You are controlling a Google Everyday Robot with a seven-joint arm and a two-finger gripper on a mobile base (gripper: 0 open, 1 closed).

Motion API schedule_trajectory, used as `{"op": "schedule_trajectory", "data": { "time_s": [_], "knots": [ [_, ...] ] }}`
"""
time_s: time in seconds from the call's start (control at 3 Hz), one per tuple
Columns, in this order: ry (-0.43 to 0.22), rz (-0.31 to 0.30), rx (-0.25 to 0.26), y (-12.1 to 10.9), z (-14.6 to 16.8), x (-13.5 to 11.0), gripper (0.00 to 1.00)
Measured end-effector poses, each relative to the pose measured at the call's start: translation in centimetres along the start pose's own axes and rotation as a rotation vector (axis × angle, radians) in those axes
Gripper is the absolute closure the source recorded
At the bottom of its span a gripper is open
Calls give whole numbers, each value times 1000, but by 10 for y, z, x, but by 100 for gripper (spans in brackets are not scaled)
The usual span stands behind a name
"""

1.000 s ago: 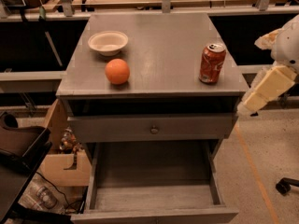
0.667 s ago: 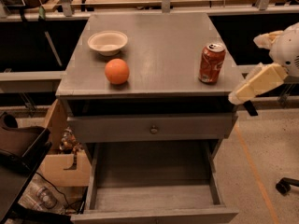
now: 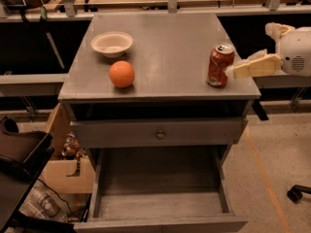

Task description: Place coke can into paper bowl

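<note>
At the far left, below the level of the top, we see a dark brown object [image 3: 19,149] partly cut off by the frame, and to its right an open brown cardboard box [image 3: 65,176] on the floor. The grey rectangular cabinet [image 3: 170,57] fills the centre. Toward the rear left corner of its top rests the shallow round off-white paper bowl [image 3: 112,43], upright. Just in front of the bowl, apart from its rim, sits a round orange ball [image 3: 121,74]. Under the top, a closed grey drawer [image 3: 116,130] with a small round knob [image 3: 160,135] spans the front. Beneath it a deeper grey lower drawer [image 3: 160,205] stands pulled out. Near the right front corner of the top stands the small red-orange metal coke can [image 3: 220,65], upright, silver top and pull tab uppermost, well apart from the bowl. Directly to the can's right, the robot's cream-coloured gripper [image 3: 237,71] reaches in from a white rounded arm housing [image 3: 296,52] at the right edge. In the picture its tip meets the can's right edge, though we cannot tell how high the tip really is, nor whether it touches the can. The gripper is fully open and does not have hold of the can. At the lower right, the pale floor is crossed by an orange line [image 3: 265,171], and a black caster wheel [image 3: 296,193] shows.
</note>
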State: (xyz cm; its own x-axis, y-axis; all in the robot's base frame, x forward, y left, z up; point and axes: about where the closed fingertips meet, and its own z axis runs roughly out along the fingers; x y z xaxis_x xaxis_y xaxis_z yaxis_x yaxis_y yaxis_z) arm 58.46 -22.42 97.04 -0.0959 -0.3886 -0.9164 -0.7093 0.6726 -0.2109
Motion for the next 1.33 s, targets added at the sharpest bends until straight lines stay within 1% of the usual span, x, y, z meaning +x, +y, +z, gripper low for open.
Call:
{"op": "schedule_trajectory", "data": {
  "time_s": [0.33,0.67,1.0,1.33],
  "knots": [
    [-41,9,31,-8,7,-8,0],
    [-40,8,28,-7,7,-7,0],
    [-98,53,6,-14,24,2,0],
    [-214,115,-10,-32,45,13,0]
  ]
}}
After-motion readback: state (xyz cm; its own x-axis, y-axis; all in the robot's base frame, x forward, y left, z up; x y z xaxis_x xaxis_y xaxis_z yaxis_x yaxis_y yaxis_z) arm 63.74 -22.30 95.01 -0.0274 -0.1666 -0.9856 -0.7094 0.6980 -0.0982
